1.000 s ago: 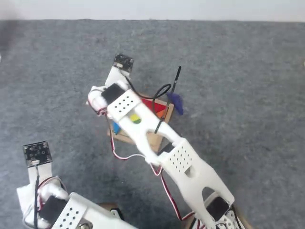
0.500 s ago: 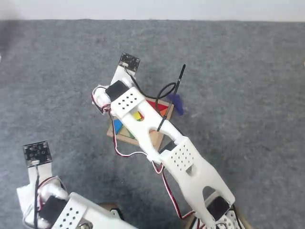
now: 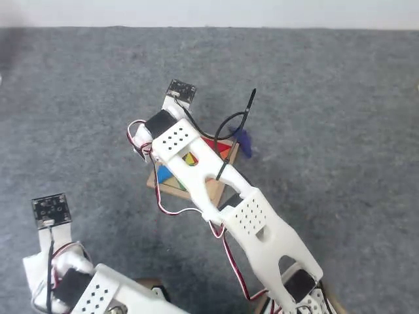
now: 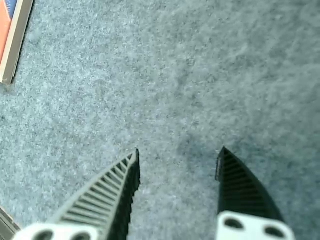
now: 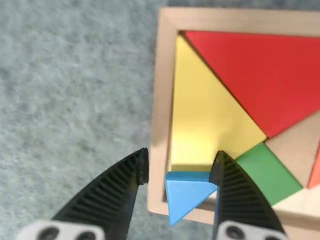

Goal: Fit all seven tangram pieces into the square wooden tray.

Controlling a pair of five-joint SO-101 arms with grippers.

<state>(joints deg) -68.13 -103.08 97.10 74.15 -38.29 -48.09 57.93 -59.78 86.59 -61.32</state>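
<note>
The right gripper [image 5: 181, 159] hangs with its jaws apart, one finger outside the square wooden tray's rim [image 5: 161, 100] and the other over the small blue triangle [image 5: 185, 192], which sits in the corner with its tip lapping over the rim, not yet flat by the look of it. To seat it well, I'd pinch it by its straight edges, lift it clear of the rim, square it to the large yellow triangle [image 5: 200, 115] and lower it level without nudging the green piece [image 5: 267, 170] or the large red triangle [image 5: 265, 70]. A purple piece [image 3: 243, 140] lies on the grey carpet [image 3: 327, 98] just right of the tray. The left gripper [image 4: 177, 157], open too, hovers over carpet nearer me. I can read no writing on anything.
</note>
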